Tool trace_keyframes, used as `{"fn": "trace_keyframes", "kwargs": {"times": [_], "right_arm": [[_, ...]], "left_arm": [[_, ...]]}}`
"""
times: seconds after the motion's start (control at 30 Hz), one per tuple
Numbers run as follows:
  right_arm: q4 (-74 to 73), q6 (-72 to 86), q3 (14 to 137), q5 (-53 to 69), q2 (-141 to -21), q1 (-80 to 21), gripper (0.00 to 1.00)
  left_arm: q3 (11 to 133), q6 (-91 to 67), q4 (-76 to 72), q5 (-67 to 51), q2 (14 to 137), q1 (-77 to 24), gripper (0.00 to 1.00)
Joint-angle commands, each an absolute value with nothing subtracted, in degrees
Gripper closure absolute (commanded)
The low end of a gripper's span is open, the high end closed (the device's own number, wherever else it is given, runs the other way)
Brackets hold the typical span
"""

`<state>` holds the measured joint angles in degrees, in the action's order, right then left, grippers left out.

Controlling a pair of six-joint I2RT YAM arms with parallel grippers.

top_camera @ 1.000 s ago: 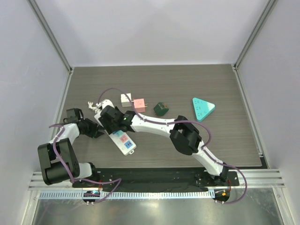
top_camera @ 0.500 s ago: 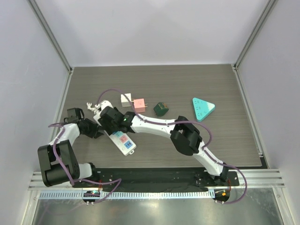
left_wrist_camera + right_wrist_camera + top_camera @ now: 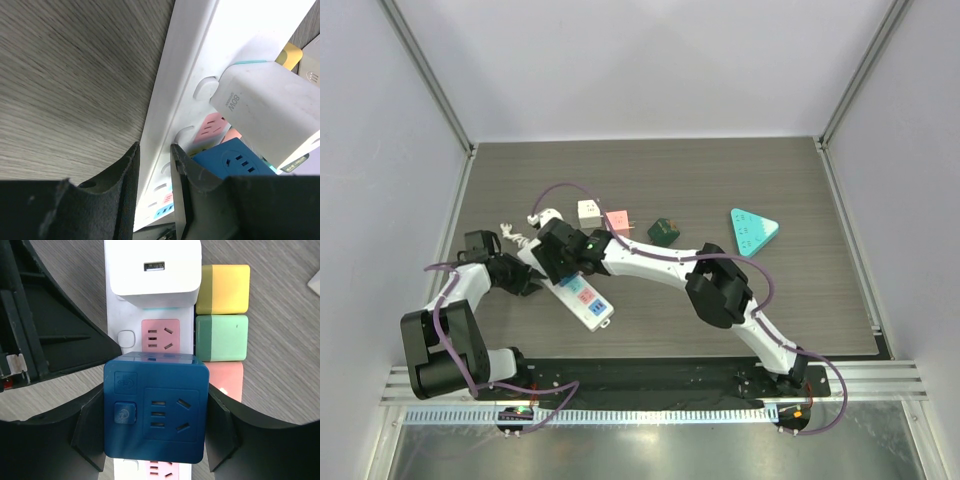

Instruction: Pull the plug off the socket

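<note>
A white power strip lies on the dark table, left of centre. A blue cube plug sits over the strip's pink sockets. My right gripper is shut on it, one finger pressed on each side. In the top view the right gripper hides the plug. My left gripper is part open around the long edge of the strip, and it shows in the top view on the strip's left side. A white charger is plugged in at the strip's far end.
Yellow, green and pink blocks line the strip's side. A cream cube, a pink plug, a green plug and a teal triangular socket lie behind the arms. A purple cable loops nearby.
My right gripper has barely moved with the blue plug. The strip's far end and the cable moved a little with it. The left gripper stays on the strip.
</note>
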<state>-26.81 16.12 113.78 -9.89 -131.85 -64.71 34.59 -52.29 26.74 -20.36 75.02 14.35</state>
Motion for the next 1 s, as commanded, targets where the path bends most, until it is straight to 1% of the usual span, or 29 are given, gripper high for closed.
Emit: {"fn": "trace_keyframes", "kwargs": {"times": [0.0, 0.1, 0.27, 0.33, 0.43, 0.53, 0.57, 0.6, 0.7, 0.9, 0.97], "right_arm": [[-15.3, 21.7, 116.1, -0.7, -125.3, -65.1, 0.99], [-15.7, 19.3, 116.5, -0.8, -126.2, -66.0, 0.99], [-16.9, 6.2, 115.2, -12.7, -126.1, -69.8, 0.99], [-17.6, 4.3, 115.5, -15.6, -126.3, -70.7, 0.99], [-19.2, 4.6, 117.6, -16.5, -126.8, -70.8, 0.99], [-20.1, 10.6, 118.2, -11.4, -126.6, -69.4, 0.99], [-19.5, 13.2, 117.9, -8.2, -126.0, -67.6, 0.99], [-18.6, 19.0, 117.3, -2.5, -125.4, -66.5, 0.99], [-12.4, 24.2, 111.5, 3.9, -122.9, -63.9, 0.99], [-14.8, 21.5, 111.3, 0.4, -121.1, -64.2, 0.99], [-15.6, 20.4, 110.0, -4.4, -119.5, -64.2, 0.99]], "left_arm": [[34.7, -51.3, 29.1, -17.5, 74.3, 13.9, 0.68], [35.5, -50.5, 30.3, -17.2, 73.7, 13.9, 0.68], [37.6, -49.6, 32.7, -17.6, 73.5, 13.9, 0.68], [37.6, -49.5, 32.8, -17.3, 73.0, 13.9, 0.68], [36.9, -49.5, 32.7, -16.5, 72.2, 14.0, 0.68], [36.2, -49.7, 32.3, -16.9, 72.3, 13.9, 0.68], [36.0, -49.7, 32.3, -16.8, 72.3, 13.9, 0.68], [36.0, -49.6, 32.2, -16.8, 72.2, 14.0, 0.68], [36.0, -49.8, 32.4, -16.9, 71.7, 14.0, 0.68], [36.5, -49.7, 33.0, -16.3, 70.4, 13.9, 0.68], [37.0, -49.5, 33.4, -16.5, 70.5, 13.9, 0.68]]}}
